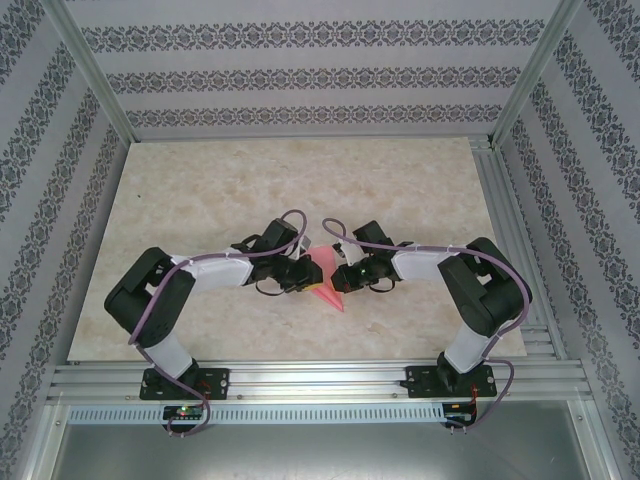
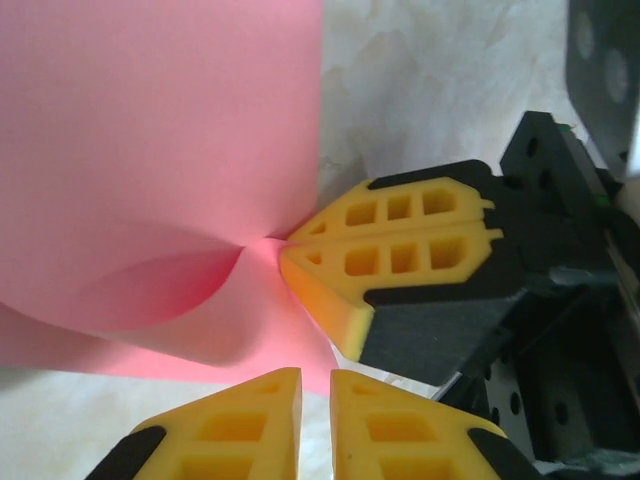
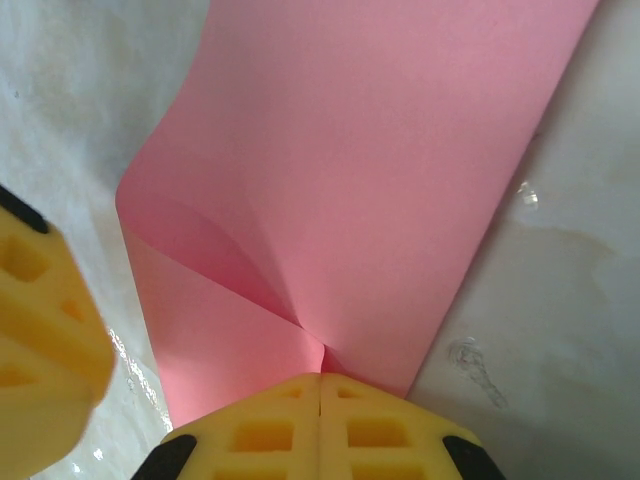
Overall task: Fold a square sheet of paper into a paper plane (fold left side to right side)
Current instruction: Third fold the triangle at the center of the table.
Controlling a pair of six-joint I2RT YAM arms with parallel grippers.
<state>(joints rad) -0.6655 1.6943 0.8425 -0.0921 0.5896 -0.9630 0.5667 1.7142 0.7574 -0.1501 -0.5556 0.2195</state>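
The square sheet of paper (image 1: 333, 296) is pinkish-red and lies on the table between the two arms. One layer of the sheet (image 3: 400, 180) bows up off the layer below. My right gripper (image 3: 320, 378) is shut on the paper where the raised layer narrows to a point. In the left wrist view the right gripper (image 2: 287, 244) pinches the sheet (image 2: 150, 150) from the right. My left gripper (image 2: 316, 385) hovers at the sheet's left edge. Its jaws stand a narrow gap apart, with the table showing between them. From above, the left gripper (image 1: 310, 283) and the right gripper (image 1: 338, 277) nearly meet.
The marble-patterned table top (image 1: 300, 180) stretches behind and beside the arms. Patterned walls (image 1: 300, 80) and an aluminium frame close it in. A rail (image 1: 320, 385) at the near edge carries both arm bases. One left finger (image 3: 40, 320) shows at the left of the right wrist view.
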